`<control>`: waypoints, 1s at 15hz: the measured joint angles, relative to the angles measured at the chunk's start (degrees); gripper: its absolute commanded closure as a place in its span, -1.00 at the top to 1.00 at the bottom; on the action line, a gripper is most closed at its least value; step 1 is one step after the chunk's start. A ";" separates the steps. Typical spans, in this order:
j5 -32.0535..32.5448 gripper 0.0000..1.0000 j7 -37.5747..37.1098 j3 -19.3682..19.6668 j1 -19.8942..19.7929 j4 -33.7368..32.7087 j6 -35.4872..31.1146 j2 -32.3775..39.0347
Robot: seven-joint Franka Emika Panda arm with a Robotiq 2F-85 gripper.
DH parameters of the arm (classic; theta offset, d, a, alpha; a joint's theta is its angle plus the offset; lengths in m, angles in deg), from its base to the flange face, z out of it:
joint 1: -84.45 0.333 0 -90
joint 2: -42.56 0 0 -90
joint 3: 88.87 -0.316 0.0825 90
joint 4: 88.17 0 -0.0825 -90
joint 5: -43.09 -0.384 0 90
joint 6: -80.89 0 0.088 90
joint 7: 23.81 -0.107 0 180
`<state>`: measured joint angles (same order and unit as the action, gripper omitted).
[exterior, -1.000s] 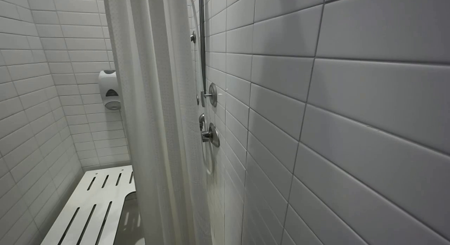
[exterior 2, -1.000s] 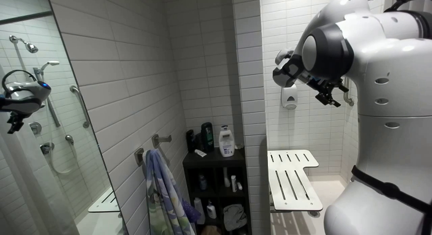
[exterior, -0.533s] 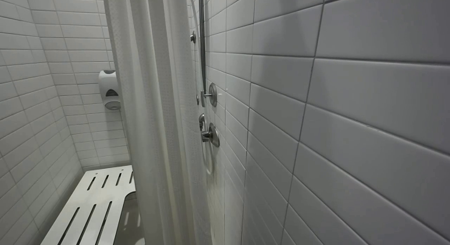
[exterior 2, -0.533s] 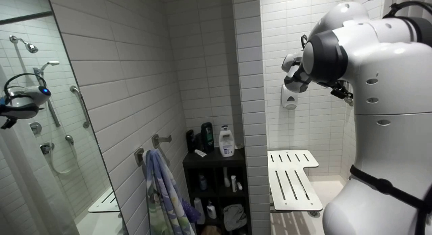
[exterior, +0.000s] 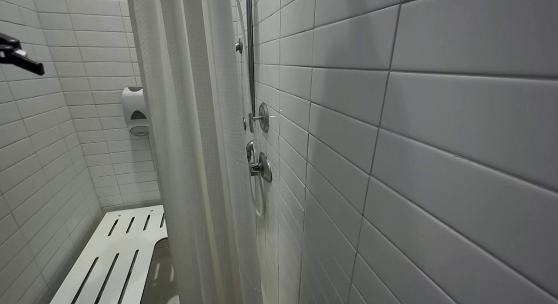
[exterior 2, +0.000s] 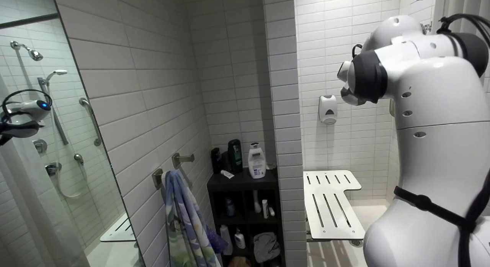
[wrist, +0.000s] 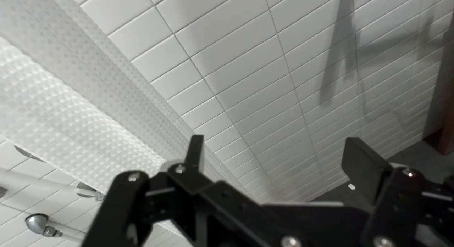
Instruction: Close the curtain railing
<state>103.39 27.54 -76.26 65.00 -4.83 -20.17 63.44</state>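
Observation:
The shower curtain, a tall white-grey curtain with long vertical folds [exterior: 192, 142], hangs left of centre in an exterior view. Its upper part also shows at the top right corner of an exterior view [exterior 2: 472, 4]. In the wrist view the curtain [wrist: 81, 94] runs diagonally from the upper left, behind my left finger. My gripper [wrist: 275, 142] is open, with nothing between its fingers; beyond the gap is tiled wall. A black finger of my gripper [exterior: 24, 59] shows at the left edge of an exterior view, apart from the curtain. In an exterior view the arm [exterior 2: 432, 94] hides the gripper.
A white slatted bench [exterior 2: 333, 205] stands beyond the arm, with a soap dispenser [exterior 2: 328, 110] above it. Shower valves [exterior: 263, 166] sit on the tiled wall [exterior: 436, 164] beside the curtain. A black shelf [exterior 2: 245, 186], a hanging towel [exterior 2: 191, 217] and a mirror [exterior 2: 69, 144] are farther left.
The arm has moved and turned. The gripper, visible earlier beside the arm, is now hidden behind it. A gripper finger has come in at the left edge of an exterior view. The curtain has not moved.

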 measured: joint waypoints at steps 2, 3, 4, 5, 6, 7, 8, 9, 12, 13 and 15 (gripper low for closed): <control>-0.18 1.00 3.16 0.35 -1.25 -3.66 -0.27 2.67; -0.36 1.00 4.48 0.52 -1.81 -5.68 -0.24 4.10; -0.58 1.00 5.64 0.67 -2.35 -7.79 -0.17 5.62; -0.80 1.00 6.59 0.81 -2.87 -9.95 -0.06 7.18; -0.99 1.00 7.18 0.96 -3.30 -12.12 0.20 8.74; -1.25 1.00 7.70 1.14 -3.74 -14.35 0.51 10.34; -1.53 1.00 8.11 1.19 -4.25 -16.86 1.04 12.08; -1.88 1.00 8.46 1.20 -4.71 -19.21 1.70 13.66; -2.80 1.00 8.90 1.20 -5.44 -24.52 3.48 16.93; -2.89 1.00 8.94 1.20 -5.48 -25.24 3.69 17.38; -2.97 1.00 8.98 1.20 -5.48 -25.80 3.92 17.65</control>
<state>100.42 36.52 -75.07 59.53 -30.63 -16.25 81.09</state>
